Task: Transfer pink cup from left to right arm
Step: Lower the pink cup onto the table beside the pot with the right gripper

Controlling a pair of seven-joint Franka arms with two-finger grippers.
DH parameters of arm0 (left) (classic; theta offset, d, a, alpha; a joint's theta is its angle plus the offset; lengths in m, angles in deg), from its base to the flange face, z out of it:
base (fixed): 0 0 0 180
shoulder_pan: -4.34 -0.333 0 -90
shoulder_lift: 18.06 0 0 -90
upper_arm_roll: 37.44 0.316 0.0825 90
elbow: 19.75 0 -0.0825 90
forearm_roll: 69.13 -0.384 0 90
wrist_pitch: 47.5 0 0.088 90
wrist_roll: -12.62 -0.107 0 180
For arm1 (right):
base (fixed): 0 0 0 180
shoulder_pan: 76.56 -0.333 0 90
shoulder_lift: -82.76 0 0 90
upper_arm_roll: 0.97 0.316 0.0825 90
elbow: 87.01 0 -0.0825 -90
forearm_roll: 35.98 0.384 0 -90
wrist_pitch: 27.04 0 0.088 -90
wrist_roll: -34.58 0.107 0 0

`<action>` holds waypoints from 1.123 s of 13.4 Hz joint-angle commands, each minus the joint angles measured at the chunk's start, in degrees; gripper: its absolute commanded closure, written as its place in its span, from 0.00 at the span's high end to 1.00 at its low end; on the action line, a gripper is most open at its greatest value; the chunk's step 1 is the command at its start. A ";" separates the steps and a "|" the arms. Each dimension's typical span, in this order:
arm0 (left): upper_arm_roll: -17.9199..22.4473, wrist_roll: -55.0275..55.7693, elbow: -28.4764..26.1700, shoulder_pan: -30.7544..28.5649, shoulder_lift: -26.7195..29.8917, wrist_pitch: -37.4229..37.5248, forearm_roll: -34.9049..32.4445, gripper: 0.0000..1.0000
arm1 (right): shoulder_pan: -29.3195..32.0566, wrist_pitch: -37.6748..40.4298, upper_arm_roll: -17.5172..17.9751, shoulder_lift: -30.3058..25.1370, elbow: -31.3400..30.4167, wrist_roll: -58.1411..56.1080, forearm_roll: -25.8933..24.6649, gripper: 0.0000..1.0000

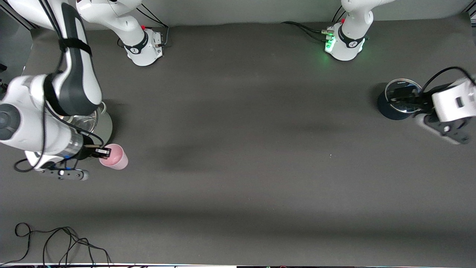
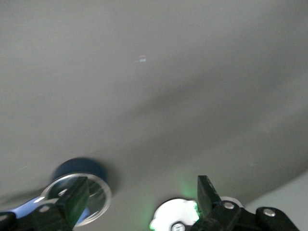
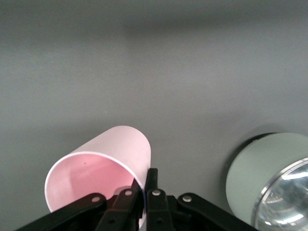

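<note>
The pink cup (image 1: 115, 156) is held by the right gripper (image 1: 104, 152) at the right arm's end of the worktop (image 1: 238, 167), just beside the pale green pot (image 1: 99, 124) and nearer to the front camera than that pot. In the right wrist view the fingers (image 3: 150, 195) pinch the cup's rim, one inside and one outside the wall, so the cup (image 3: 98, 173) hangs tilted with its mouth toward the wrist camera. Its base is well clear of the worktop.

The left gripper (image 1: 399, 99) is well apart from the cup, at the left arm's end of the worktop, over the dark blue pot (image 1: 398, 101). The left wrist view shows its fingers (image 2: 206, 195) spread wide with nothing between them.

Judging by this, the handover itself looks complete: the cup is in the right arm's grasp and the left arm has let go. What seems left, if anything, is for the right arm to set the cup down or settle, and for the left arm to wait.
</note>
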 commanded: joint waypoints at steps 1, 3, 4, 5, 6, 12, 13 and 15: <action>-0.17 9.48 0.41 0.38 2.04 -0.24 -4.22 1.00 | -0.55 -9.01 -0.86 -2.85 -9.42 -2.57 1.87 0.00; 0.00 10.84 -0.02 -0.06 3.18 -0.85 -4.31 1.00 | -0.55 -15.08 -0.95 -2.07 -14.09 -3.79 5.03 0.00; 0.00 10.84 -0.29 -0.15 3.53 -1.90 -4.31 1.00 | -0.64 -17.63 -0.95 -1.63 -16.20 -4.24 5.83 0.00; 0.00 11.80 -1.08 0.03 4.14 -3.65 -4.40 1.00 | -0.64 -20.79 -0.95 -1.01 -18.83 -4.24 5.84 0.00; 0.00 12.68 -2.30 0.20 4.85 -5.58 -4.40 1.00 | -0.64 -24.39 -0.95 -0.66 -21.29 -4.24 5.84 0.00; -0.35 20.31 -4.95 0.47 7.40 -10.52 -4.49 1.00 | -0.55 -29.78 -0.95 2.24 -24.48 -11.43 14.87 0.00; -0.44 20.60 -4.69 0.47 7.31 -10.44 -4.49 1.00 | -0.55 -29.96 -0.95 2.85 -24.31 -11.88 15.59 0.00; -0.44 20.69 -4.08 0.47 7.40 -10.18 -4.05 1.00 | -0.47 -31.36 -0.95 3.56 -24.39 -11.89 15.59 0.00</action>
